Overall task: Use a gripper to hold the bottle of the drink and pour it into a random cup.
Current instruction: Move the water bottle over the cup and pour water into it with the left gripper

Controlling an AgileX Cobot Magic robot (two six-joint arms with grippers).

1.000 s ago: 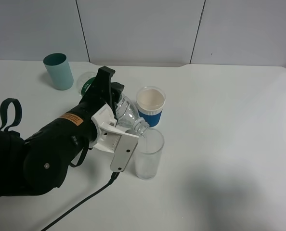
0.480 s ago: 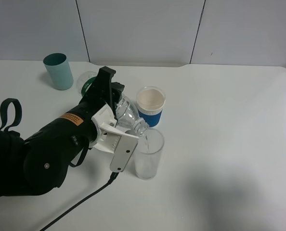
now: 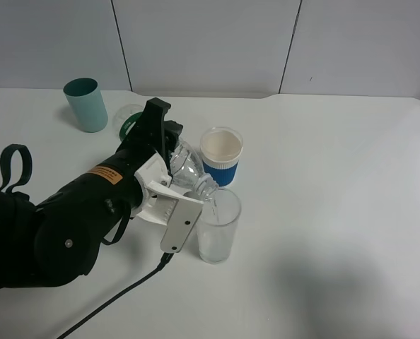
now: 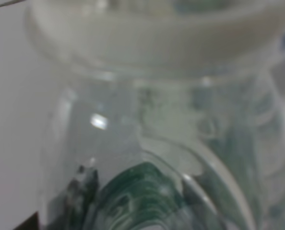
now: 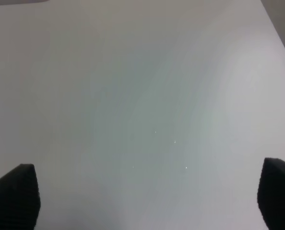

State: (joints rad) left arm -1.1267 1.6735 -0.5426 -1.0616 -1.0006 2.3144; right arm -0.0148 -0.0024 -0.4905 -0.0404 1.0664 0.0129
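In the exterior high view my left gripper (image 3: 166, 176), a bulky black device with a white jaw piece and an orange label, is shut on the clear bottle (image 3: 187, 166). The bottle is tilted steeply, its open mouth over the rim of the tall clear glass (image 3: 218, 229). A thin stream of water runs from the mouth into the glass. The left wrist view is filled by the blurred bottle (image 4: 147, 143) and its green label. My right gripper (image 5: 145, 196) is open and empty above bare table; it does not show in the exterior high view.
A white paper cup with a blue sleeve (image 3: 221, 152) stands just behind the glass, close to the bottle. A teal tumbler (image 3: 86, 104) stands at the back left. A black cable (image 3: 118, 300) trails from the gripper to the front edge. A black strap (image 3: 15, 166) loops at the left.
The gripper still holds the bottle tipped down toward the glass, and a thin stream of water still runs into it. The cups have not moved.
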